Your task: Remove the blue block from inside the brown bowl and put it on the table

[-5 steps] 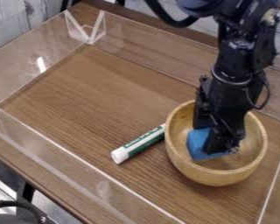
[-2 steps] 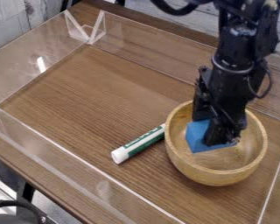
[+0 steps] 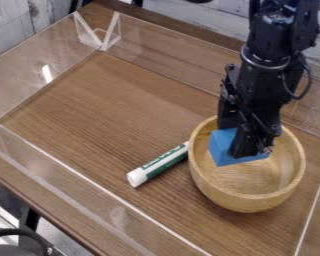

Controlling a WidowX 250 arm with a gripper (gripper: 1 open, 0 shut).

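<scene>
My black gripper (image 3: 248, 147) points straight down over the brown bowl (image 3: 248, 186), shut on the blue block (image 3: 228, 150). The block hangs tilted at about the height of the bowl's rim, over its left half, clear of the bowl's floor. The bowl is round, light wood with a thick rim, and sits at the right front of the table (image 3: 109, 110). The black fingers cover the block's right side.
A white-and-green marker (image 3: 159, 163) lies on the tabletop just left of the bowl. Clear acrylic walls (image 3: 43, 75) edge the table, with a V-shaped acrylic piece (image 3: 99, 32) at the back left.
The gripper has risen with the blue block in it, lifting the block from the bowl's floor to about rim height. Bowl and marker have not moved.
</scene>
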